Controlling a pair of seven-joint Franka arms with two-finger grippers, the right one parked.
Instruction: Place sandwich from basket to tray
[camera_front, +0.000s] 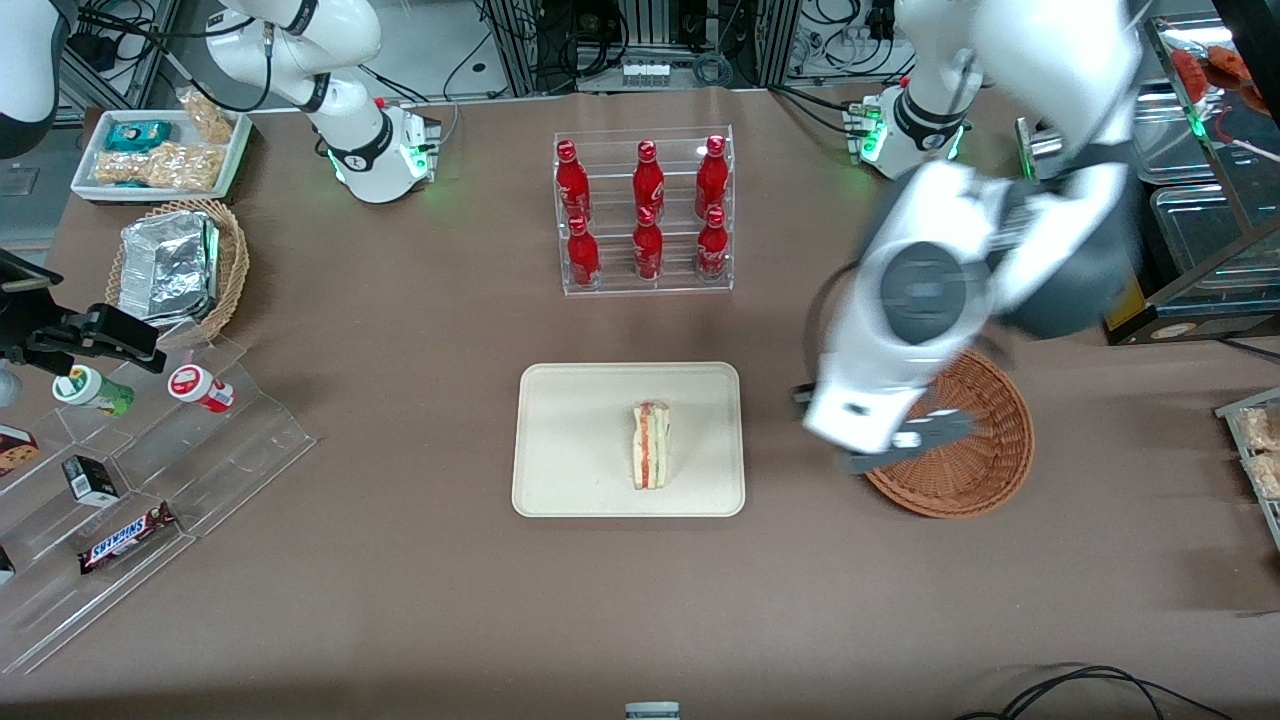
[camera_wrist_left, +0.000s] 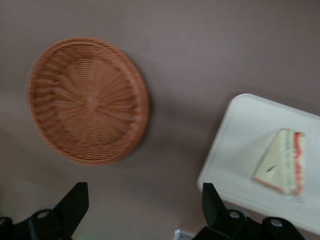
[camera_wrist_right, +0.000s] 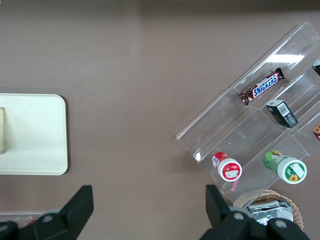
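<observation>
Sandwich (camera_front: 651, 446) lay on tray (camera_front: 560, 470) near its centre — basket (camera_front: 985, 455) sat empty beside tray. Claw (camera_front: 880, 440) hung over basket's tray-side rim — fingers (camera_wrist_left: 75, 202) spread, released, holding nothing.

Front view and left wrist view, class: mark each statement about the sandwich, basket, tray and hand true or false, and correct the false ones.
1. The sandwich lies on the tray. True.
2. The basket holds a sandwich. False: the left wrist view shows it empty.
3. The hand is open and holds nothing. True.
4. The hand hangs above the tray. False: it is over the basket's edge nearer the tray.
5. The bottle rack stands nearer the front camera than the tray. False: it stands farther.
</observation>
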